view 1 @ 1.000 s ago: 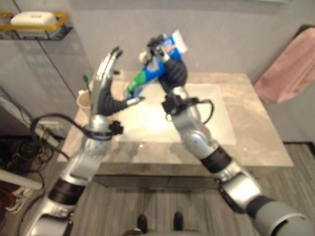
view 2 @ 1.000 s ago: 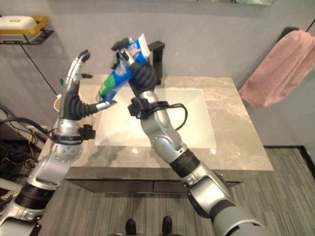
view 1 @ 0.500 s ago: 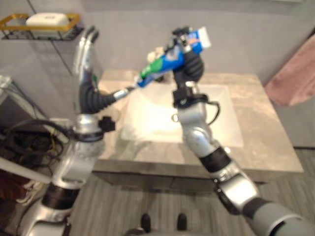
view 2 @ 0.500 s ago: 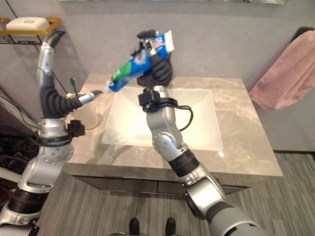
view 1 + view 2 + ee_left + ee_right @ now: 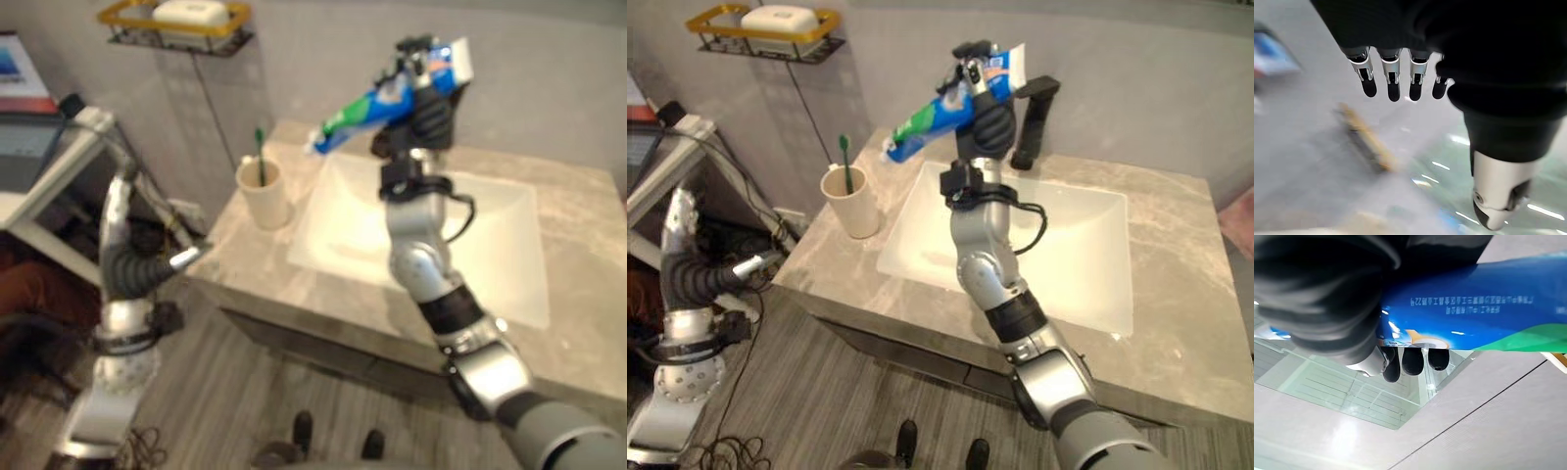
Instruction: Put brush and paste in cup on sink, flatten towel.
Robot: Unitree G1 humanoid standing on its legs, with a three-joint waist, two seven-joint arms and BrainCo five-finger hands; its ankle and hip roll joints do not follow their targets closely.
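Note:
My right hand (image 5: 986, 119) is raised above the sink's back edge and shut on a blue and green toothpaste tube (image 5: 939, 116), whose cap end points left toward the cup. In the right wrist view the fingers (image 5: 1411, 360) curl round the tube (image 5: 1474, 308). A beige cup (image 5: 850, 202) stands on the counter's left end, left of the basin, with a green toothbrush (image 5: 844, 157) upright in it. My left hand (image 5: 118, 220) is held open above and beside the counter's left end, fingers (image 5: 1393, 84) straight, holding nothing. A sliver of pink towel (image 5: 1245, 210) shows at the far right.
A white basin (image 5: 1087, 284) is set in the grey marble counter (image 5: 1176, 333), with a black faucet (image 5: 1033, 122) behind it. A yellow wire shelf (image 5: 764, 31) with white soap hangs on the wall above the cup. A desk (image 5: 39, 171) stands at the left.
The camera has swung left. My left hand has moved left from beside the tube's cap, still above counter level. My right hand still holds the tube up.

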